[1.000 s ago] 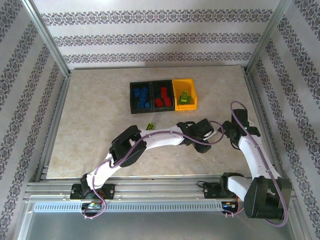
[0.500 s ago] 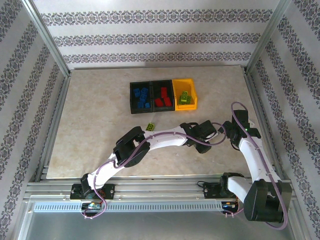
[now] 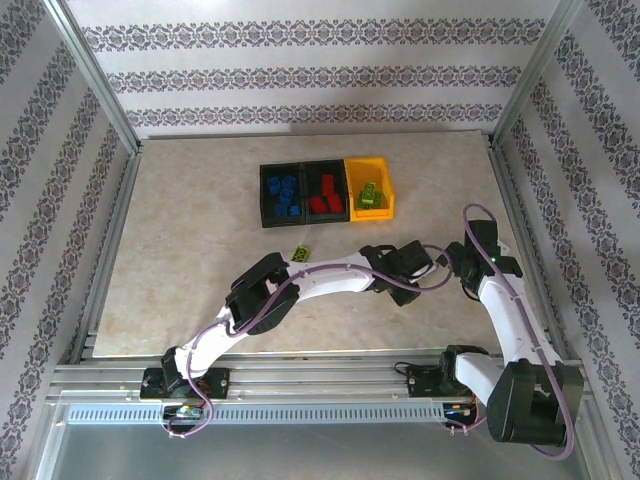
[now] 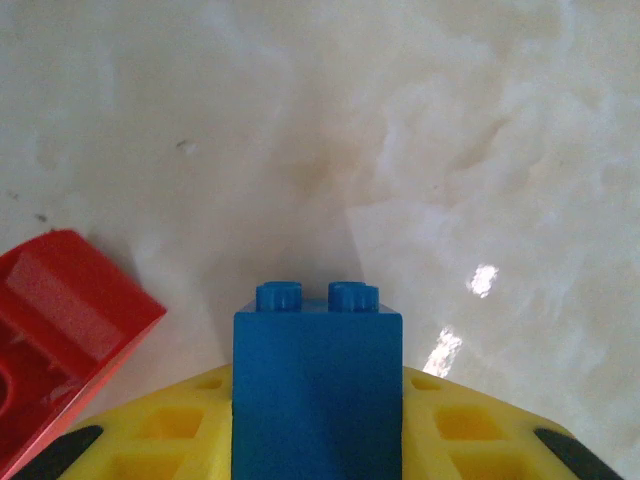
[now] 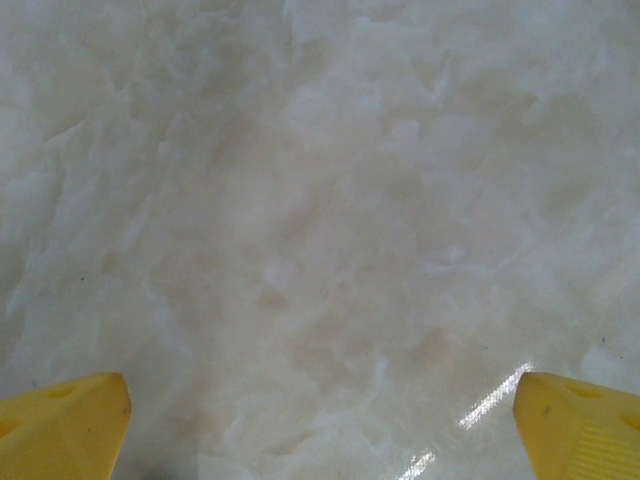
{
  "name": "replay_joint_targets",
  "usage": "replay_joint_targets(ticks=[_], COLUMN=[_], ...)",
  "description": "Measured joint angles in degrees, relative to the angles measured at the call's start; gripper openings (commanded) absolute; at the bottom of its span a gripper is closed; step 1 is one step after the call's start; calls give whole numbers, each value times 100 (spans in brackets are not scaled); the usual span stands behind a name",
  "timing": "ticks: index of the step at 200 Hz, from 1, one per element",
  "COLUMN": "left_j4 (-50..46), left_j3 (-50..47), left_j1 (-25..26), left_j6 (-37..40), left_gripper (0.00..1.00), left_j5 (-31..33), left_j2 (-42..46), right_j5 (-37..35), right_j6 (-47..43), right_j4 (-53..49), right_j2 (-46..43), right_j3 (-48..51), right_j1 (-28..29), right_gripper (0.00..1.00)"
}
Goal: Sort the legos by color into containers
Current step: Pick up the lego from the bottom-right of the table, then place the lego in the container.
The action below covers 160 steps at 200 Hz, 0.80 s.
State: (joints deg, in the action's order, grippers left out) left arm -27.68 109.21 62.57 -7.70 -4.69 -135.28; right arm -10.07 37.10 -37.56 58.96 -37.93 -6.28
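Near the table's (image 5: 320, 200) right side, your left gripper (image 4: 318, 450) clamps a blue brick (image 4: 318, 385) in narrow jaws, with a red brick (image 4: 60, 330) just beside. Your right gripper (image 5: 320, 420) hangs wide open. A green brick (image 3: 300, 254) lies near the bins (image 3: 300, 166).

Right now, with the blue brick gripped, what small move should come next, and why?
Probably lift straight up: the left gripper is shut on the blue brick, a red brick lies close beside, and the left black bin holds blue ones.
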Motion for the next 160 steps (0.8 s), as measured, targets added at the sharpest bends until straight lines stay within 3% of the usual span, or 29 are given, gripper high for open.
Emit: replay_joint_targets(ticks=[86, 160], left_j4=[424, 774], left_j3=[-1749, -3250], left_j1=[-125, -1080], left_j6=[-225, -772], left_gripper=[32, 32], left_j5=[446, 861], left_j2=[1714, 3084], right_j5=[358, 396], right_j6=[-109, -11], right_j4=[26, 116], right_j2=[-186, -216], right_j3=[138, 170], right_j1=[4, 577], right_gripper=[98, 98])
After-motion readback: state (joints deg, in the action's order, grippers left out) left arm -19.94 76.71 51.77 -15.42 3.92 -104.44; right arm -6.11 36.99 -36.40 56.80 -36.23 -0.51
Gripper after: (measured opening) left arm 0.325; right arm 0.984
